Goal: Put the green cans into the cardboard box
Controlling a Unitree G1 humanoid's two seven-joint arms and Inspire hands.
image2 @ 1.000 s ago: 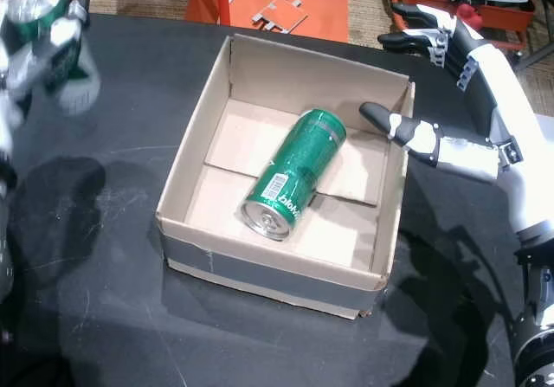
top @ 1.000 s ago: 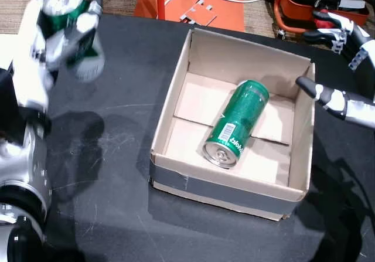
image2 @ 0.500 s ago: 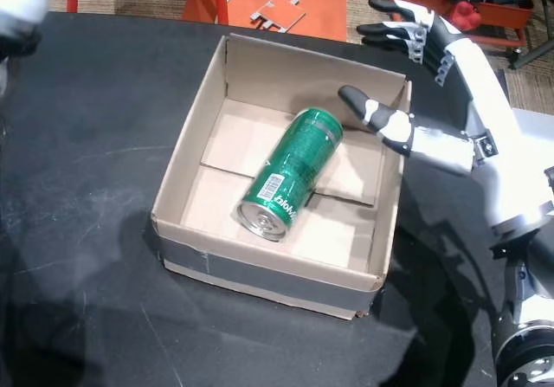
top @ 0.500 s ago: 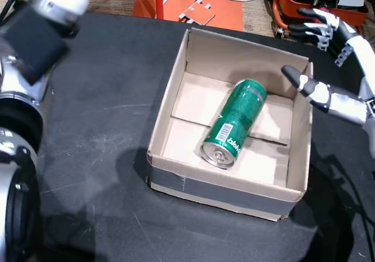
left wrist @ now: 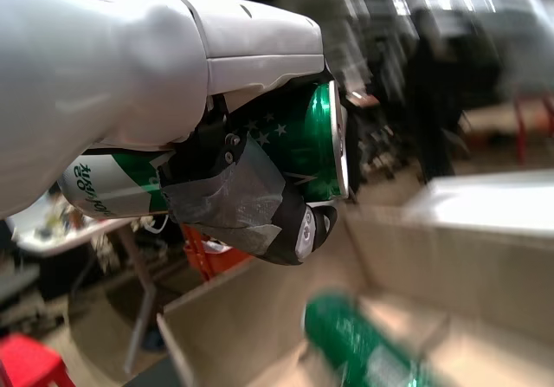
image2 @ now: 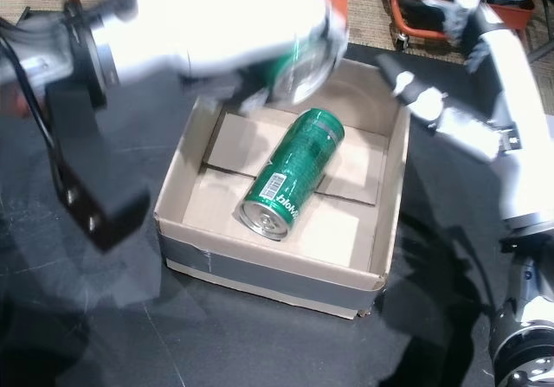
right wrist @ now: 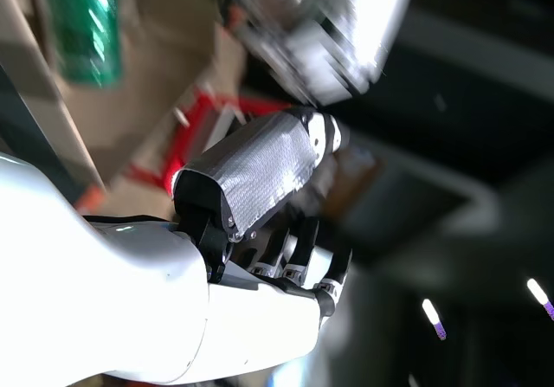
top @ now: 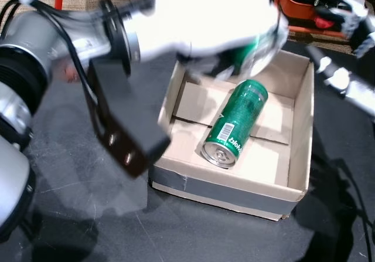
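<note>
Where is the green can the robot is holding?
In both head views, the held green can is gripped in the left hand, above the far side of the open cardboard box, just over the other green can lying inside.

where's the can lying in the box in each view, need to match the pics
Head view: lying can at box centre, open end toward the camera.
Other head view: lying can, centre, same diagonal.
Left wrist view: blurred, bottom centre.
Right wrist view: blurred, top left.
Shared landmark: the cardboard box around it.
</note>
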